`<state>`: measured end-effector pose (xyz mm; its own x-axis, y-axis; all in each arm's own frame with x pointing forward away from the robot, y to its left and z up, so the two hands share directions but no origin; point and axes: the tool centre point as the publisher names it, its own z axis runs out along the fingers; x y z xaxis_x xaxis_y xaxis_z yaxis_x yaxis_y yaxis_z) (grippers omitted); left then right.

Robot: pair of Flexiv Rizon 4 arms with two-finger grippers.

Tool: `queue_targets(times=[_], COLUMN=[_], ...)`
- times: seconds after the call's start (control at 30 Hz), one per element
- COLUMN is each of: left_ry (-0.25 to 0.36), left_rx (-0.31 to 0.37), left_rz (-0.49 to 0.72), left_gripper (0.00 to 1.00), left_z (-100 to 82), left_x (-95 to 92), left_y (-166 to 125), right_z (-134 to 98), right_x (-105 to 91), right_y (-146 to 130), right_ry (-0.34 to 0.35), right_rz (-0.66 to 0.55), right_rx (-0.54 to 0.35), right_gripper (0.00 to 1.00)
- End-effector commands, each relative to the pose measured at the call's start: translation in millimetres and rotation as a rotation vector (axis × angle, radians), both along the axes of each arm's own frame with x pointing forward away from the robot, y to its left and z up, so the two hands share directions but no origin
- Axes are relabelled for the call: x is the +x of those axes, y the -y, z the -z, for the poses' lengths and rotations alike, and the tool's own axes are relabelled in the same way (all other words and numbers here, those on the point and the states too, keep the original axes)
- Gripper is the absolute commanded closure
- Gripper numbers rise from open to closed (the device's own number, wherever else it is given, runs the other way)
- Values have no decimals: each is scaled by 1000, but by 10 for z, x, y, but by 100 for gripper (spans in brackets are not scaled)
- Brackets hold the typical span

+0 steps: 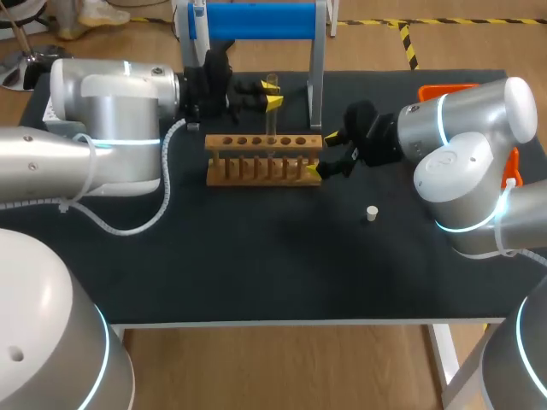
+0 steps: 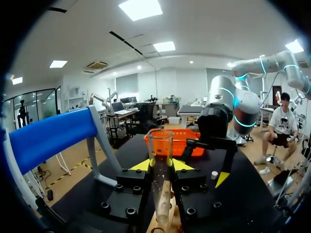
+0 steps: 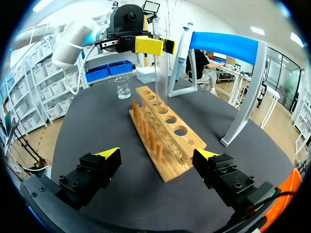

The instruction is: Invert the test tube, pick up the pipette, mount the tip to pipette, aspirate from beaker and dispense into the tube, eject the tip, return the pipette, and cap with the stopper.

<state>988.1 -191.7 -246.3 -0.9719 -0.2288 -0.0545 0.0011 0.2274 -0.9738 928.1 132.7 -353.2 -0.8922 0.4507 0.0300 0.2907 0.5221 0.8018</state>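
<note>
A clear test tube point(image 1: 271, 115) stands upright, mouth up, over the wooden rack point(image 1: 265, 159), its lower end at one of the middle holes. My left gripper point(image 1: 272, 92) is shut on the test tube point(image 2: 160, 179) near its top; its yellow tips press it from both sides. From the right wrist view, the test tube point(image 3: 161, 73) hangs from the left gripper point(image 3: 150, 45) above the rack point(image 3: 165, 133). My right gripper point(image 3: 158, 154) is open, with the rack's near end between its spread fingers. It sits at the rack's right end point(image 1: 323, 155). A white stopper point(image 1: 371, 213) lies on the mat.
A blue-topped stand point(image 1: 256, 20) rises behind the rack, with the pipette point(image 3: 182, 43) hanging on it. A small glass beaker point(image 3: 123, 87) stands beyond the rack's far end. An orange tray point(image 1: 446, 89) sits at the back right corner.
</note>
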Motion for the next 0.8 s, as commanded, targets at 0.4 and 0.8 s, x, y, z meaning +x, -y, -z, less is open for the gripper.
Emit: queue_targets(times=[0.4,0.8], left_ry=[-14,-9], left_rx=[-13,-33], left_rz=[-7,-10], left_gripper=[100,100], left_z=[146,202], left_x=[17,4], left_y=[-23,-41], right_z=[1,1], right_x=[-2,-2], right_y=[10,10], right_ry=[1,1], right_rz=[-2,-2], right_rx=[2,2], right_gripper=[0,0])
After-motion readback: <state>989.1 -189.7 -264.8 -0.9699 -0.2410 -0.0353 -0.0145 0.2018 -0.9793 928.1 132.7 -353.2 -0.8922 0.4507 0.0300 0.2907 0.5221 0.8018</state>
